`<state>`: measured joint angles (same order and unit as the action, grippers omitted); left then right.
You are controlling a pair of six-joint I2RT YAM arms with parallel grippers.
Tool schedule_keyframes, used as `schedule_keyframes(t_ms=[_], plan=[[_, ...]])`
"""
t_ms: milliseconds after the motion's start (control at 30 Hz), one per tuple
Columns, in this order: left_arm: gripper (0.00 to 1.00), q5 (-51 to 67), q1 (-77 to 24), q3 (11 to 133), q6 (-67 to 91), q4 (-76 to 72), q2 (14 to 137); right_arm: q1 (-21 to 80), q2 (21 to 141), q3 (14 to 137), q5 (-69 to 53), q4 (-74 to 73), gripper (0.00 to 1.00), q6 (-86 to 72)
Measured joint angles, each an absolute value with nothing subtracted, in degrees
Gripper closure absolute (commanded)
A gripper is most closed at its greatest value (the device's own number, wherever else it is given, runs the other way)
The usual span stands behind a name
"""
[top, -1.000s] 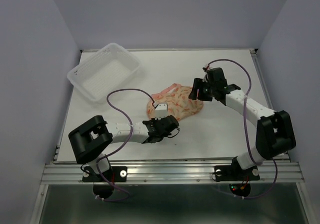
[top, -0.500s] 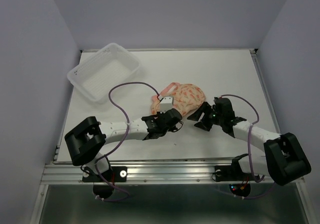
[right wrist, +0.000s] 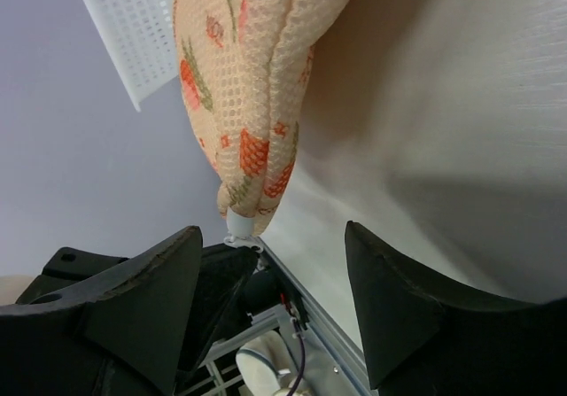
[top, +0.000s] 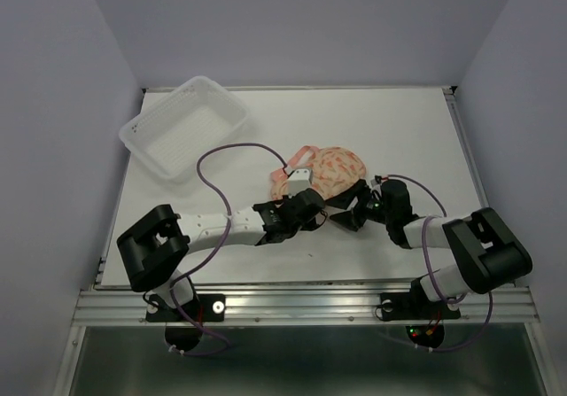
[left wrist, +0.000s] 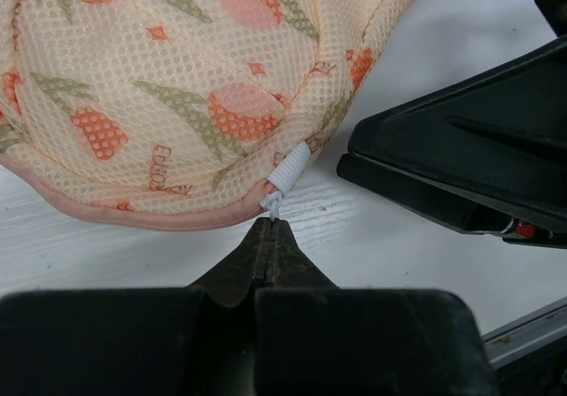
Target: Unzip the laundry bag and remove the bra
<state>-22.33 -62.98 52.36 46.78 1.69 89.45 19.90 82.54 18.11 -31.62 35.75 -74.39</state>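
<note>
- At the middle of the white surface [top: 399,130] lies the laundry bag [top: 326,167], a rounded peach mesh pouch with orange flower prints. Its pink edging runs along the near rim.
- Both arms reach in low from the near edge and meet at the bag's near end, the left one from the left and the right one from the right.
- The left claw [left wrist: 270,229] has its two fingers pressed tightly together. The end of the small white zip pull [left wrist: 288,170] is caught at their very tips.
- That pull sticks out from the bag's near edge [left wrist: 159,86], where the pink edging comes to a corner, and it slants down toward the left claw.
- The right claw [right wrist: 270,236] is spread wide and has hold of nothing. From its own camera the bag's narrow end [right wrist: 257,86] hangs between the two fingers, apart from both.
- From the left wrist camera, the right claw's black fingers [left wrist: 461,157] sit just beside the bag's right flank, close to the pull, with a strip of bare surface [left wrist: 381,245] between.
- From above, the two claws nearly face each other, the left [top: 314,212] just beside the right [top: 347,208].
- A white perforated basket [top: 226,104] stands at the far left corner, well apart from the bag. A corner of it [right wrist: 133,24] shows behind the bag in the right wrist view.
</note>
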Motion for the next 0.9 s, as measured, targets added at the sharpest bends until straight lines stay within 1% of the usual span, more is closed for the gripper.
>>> schedule_keyframes(t_ms=[200, 300, 367, 433, 467, 500, 533, 600, 767, 900], plan=[[1.0, -21.28, -62.89, 52.99, 46.76, 1.04, 89.73, 19.9, 84.93, 18.17, -32.01, 40.91, 0.33, -75.75], [1.0, -20.97, -62.89, 53.34, 46.74, 0.75, 90.15, 19.94, 87.57, 18.72, -32.53, 42.57, 0.37, -76.09], [1.0, -20.88, -62.89, 53.34, 46.74, 0.64, 90.24, 19.94, 89.32, 19.18, -32.91, 43.55, 0.44, -76.2], [1.0, -20.75, -62.89, 53.34, 46.74, 0.51, 90.24, 19.94, 90.5, 19.4, -33.08, 44.36, 0.54, -76.4], [1.0, -20.67, -62.89, 53.36, 46.74, 0.47, 90.24, 19.94, 90.96, 19.4, -33.21, 44.82, 0.68, -76.62], [1.0, -20.6, -62.89, 53.36, 46.74, 0.43, 90.24, 19.94, 91.18, 19.4, -33.3, 45.17, 0.76, -76.82], [1.0, -20.49, -62.89, 53.34, 46.72, 0.36, 90.24, 19.94, 91.39, 19.42, -33.41, 45.6, 0.89, -76.86], [1.0, -20.38, -62.89, 53.34, 46.7, 0.32, 90.24, 19.94, 91.44, 19.46, -33.65, 45.95, 0.99, -76.77], [1.0, -20.34, -62.89, 52.86, 46.74, -0.05, 90.13, 19.92, 91.29, 19.46, -33.76, 46.09, 0.99, -76.75], [1.0, -20.38, -62.7, 49.32, 47.24, -1.13, 87.55, 18.7, 89.73, 19.33, -35.27, 45.34, 0.99, -76.01]])
